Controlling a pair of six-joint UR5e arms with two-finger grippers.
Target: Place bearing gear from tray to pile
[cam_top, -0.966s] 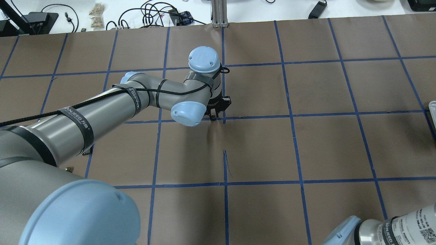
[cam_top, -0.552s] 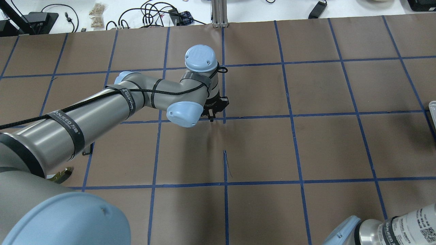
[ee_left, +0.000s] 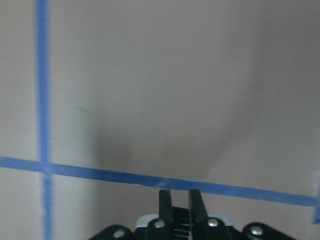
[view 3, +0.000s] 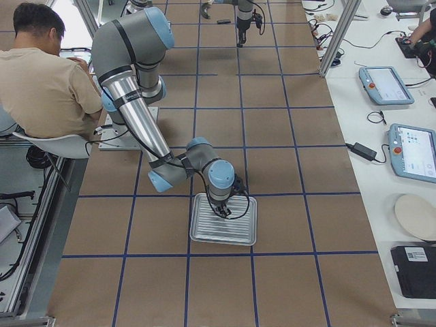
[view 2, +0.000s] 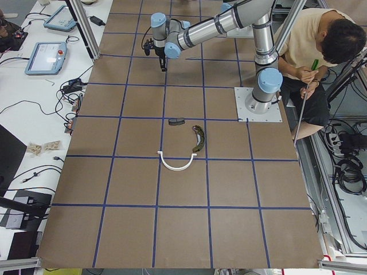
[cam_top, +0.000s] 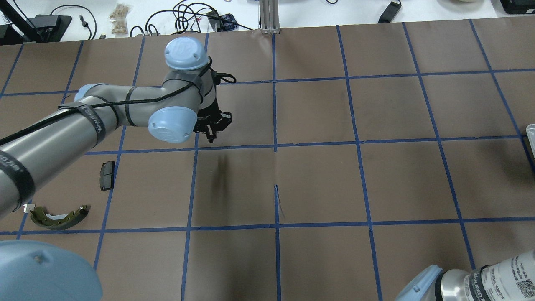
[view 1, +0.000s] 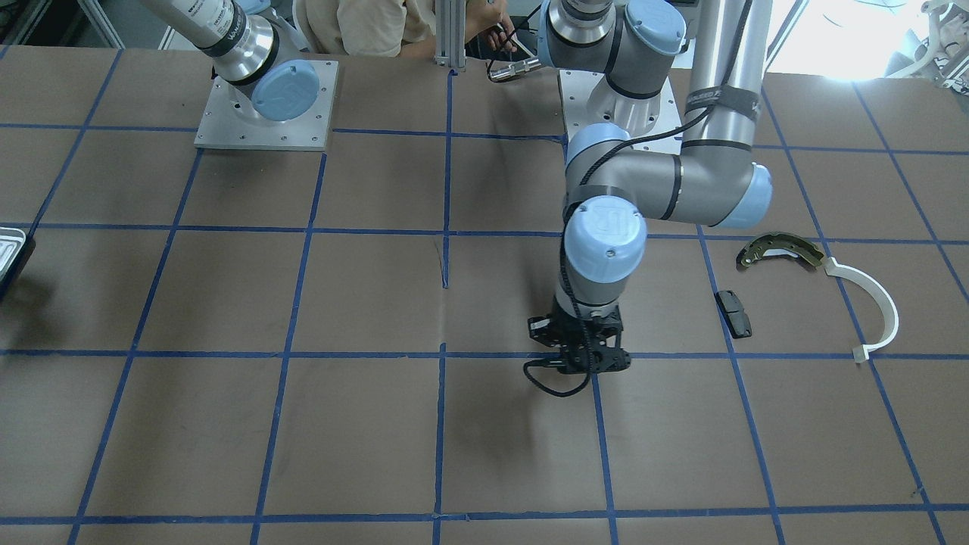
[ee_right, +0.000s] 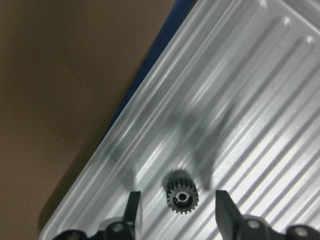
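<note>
A small black bearing gear (ee_right: pixel 181 197) lies on the ribbed silvery tray (ee_right: pixel 250 100), near its corner. My right gripper (ee_right: pixel 177 196) is open, one finger on each side of the gear, not touching it. The tray (view 3: pixel 204 240) sits under the right arm, and its edge shows in the front view (view 1: pixel 10 253). The pile lies on the left side: an olive brake shoe (view 1: pixel 780 251), a white arc (view 1: pixel 870 303) and a black pad (view 1: pixel 734 312). My left gripper (view 1: pixel 583 365) is closed on a small dark ribbed thing over bare table, right of the pile in the overhead view (cam_top: pixel 211 136).
Brown paper with blue tape grid covers the table (cam_top: pixel 317 179). A seated person (view 2: pixel 321 63) is behind the robot bases. Cables and tablets lie on the white bench (view 2: pixel 46 57) beyond the table's far edge.
My left arm has swung left across the table in the overhead view, uncovering the black pad and brake shoe. Its gripper has closed from partly open.
</note>
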